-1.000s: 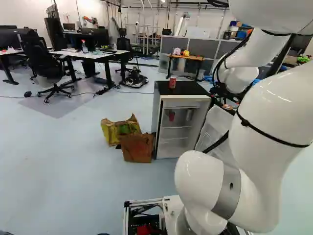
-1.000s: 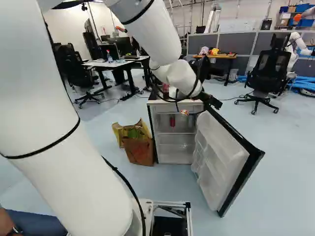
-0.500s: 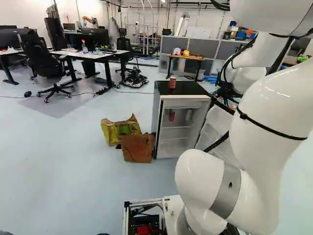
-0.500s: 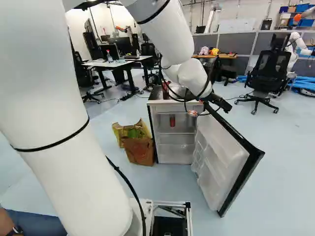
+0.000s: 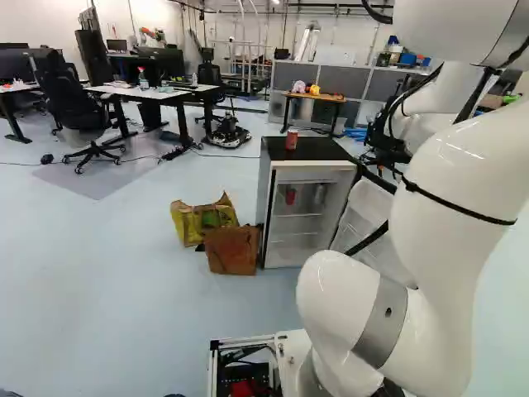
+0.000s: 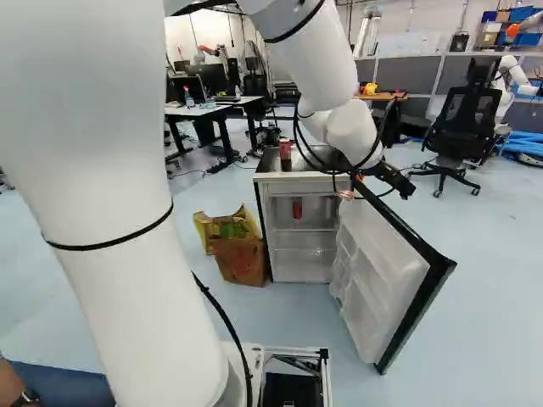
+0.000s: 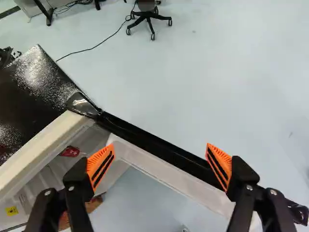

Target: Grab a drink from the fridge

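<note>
While the black end effector [image 6: 397, 180] hangs above the open white-lined door [image 6: 377, 271], fingers spread apart, a red cylindrical can [image 6: 297, 209] stands upright, long axis vertical, inside the small white fridge [image 5: 306, 176]. Only the wrist view shows the yellow label [image 7: 11, 210] inside. Another red can [image 5: 291, 139] stands on top.

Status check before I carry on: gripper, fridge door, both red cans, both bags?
Gripper: open, nothing held, above the door
Fridge door: open wide
Can on top of the fridge: upright
Can inside the fridge: upright, on a shelf
Yellow bag, brown bag: on the floor
</note>
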